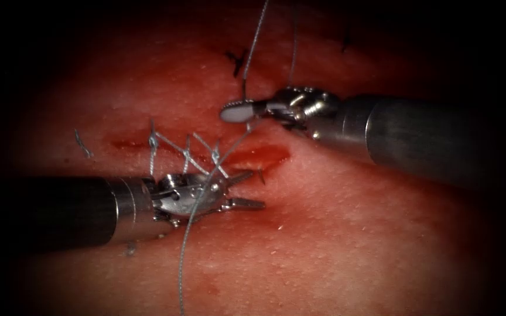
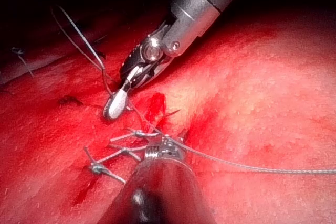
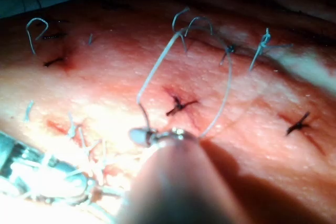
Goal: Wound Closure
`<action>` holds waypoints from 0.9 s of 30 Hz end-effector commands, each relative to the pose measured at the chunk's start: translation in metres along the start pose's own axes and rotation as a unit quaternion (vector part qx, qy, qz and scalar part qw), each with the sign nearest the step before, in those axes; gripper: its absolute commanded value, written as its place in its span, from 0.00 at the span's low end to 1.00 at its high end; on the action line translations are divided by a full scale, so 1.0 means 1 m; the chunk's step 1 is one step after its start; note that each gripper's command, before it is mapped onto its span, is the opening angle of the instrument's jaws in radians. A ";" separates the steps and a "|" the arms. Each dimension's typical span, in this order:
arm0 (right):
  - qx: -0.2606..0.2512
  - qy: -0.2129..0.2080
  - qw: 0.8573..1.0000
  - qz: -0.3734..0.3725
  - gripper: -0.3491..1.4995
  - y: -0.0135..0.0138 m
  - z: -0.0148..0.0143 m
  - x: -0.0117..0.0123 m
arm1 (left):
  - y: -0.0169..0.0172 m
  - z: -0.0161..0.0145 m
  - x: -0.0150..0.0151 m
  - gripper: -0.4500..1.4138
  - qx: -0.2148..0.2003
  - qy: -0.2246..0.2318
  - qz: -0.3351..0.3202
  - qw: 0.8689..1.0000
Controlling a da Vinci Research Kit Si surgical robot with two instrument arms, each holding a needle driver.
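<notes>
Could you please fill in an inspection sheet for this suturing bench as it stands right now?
Surface: tissue, wet with red fluid in the cut.
Job's things: thread runs down past both tools; knotted stitches cross the cut; needle in the right tool.
Clutter: cut end of thread left of the stitches.
Grippers: left tool open, holding nothing; right tool shut on the needle.
Cables: nothing seen.
Surroundings: dark.

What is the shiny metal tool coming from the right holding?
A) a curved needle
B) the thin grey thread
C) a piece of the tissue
A: the right arm's shiny metal tool has its jaws shut on the curved needle, whose thin grey thread runs upward from them.
</notes>
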 end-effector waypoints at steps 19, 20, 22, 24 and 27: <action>-0.039 0.066 0.978 -0.196 0.84 0.0005 -0.0016 0.0031 | 0.0002 0.0000 0.0010 0.42 -0.002 0.000 -0.004 1.000; -0.039 0.069 0.977 -0.198 0.84 0.0006 -0.0017 0.0033 | 0.0002 0.0000 0.0010 0.42 -0.002 0.000 -0.004 1.000; -0.041 0.071 0.975 -0.207 0.84 0.0008 -0.0017 0.0035 | 0.0003 0.0000 0.0010 0.42 -0.002 0.000 -0.004 1.000; -0.044 0.072 0.974 -0.212 0.84 0.0008 -0.0016 0.0035 | 0.0003 -0.0001 0.0010 0.42 -0.001 0.000 -0.004 1.000; -0.051 0.074 0.972 -0.216 0.84 0.0006 -0.0017 0.0035 | 0.0004 -0.0001 0.0010 0.41 -0.001 0.000 -0.001 1.000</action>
